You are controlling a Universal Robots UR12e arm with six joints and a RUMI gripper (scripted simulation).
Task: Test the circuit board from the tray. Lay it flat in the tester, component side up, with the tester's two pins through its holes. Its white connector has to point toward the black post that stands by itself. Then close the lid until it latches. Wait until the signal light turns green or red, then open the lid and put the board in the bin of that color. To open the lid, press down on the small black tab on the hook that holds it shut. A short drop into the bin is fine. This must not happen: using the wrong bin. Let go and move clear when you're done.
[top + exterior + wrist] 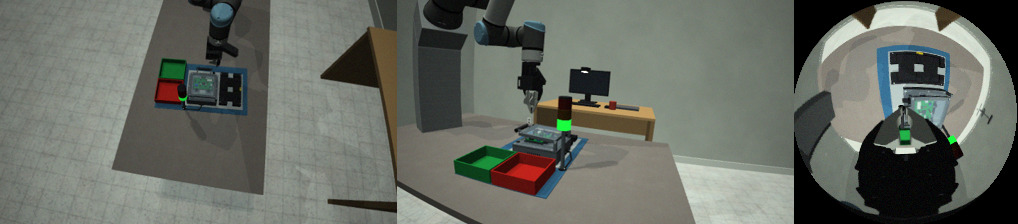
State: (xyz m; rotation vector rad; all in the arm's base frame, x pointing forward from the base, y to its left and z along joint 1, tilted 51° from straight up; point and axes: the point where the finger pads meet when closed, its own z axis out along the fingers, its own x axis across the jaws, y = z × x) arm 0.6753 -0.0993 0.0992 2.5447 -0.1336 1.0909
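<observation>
The green circuit board (203, 84) (534, 140) (926, 109) lies in the tester under the clear lid (203, 93) (526, 132). The lid is down over it; whether it is latched cannot be told. The signal light (182, 98) (564, 125) (952, 140) glows green. My gripper (217, 64) (531, 111) (903, 107) is shut and empty, pointing down above the tester's handle side. The hook and its small tab are too small to make out clearly. The green bin (173, 69) (483, 161) and red bin (169, 91) (522, 171) are empty.
The black tray (224, 83) (929, 75) lies beside the tester, on the side away from the bins. A bar handle (204, 69) (522, 127) sticks out from the lid. The signal light's pole (562, 152) stands beside the red bin and the tester.
</observation>
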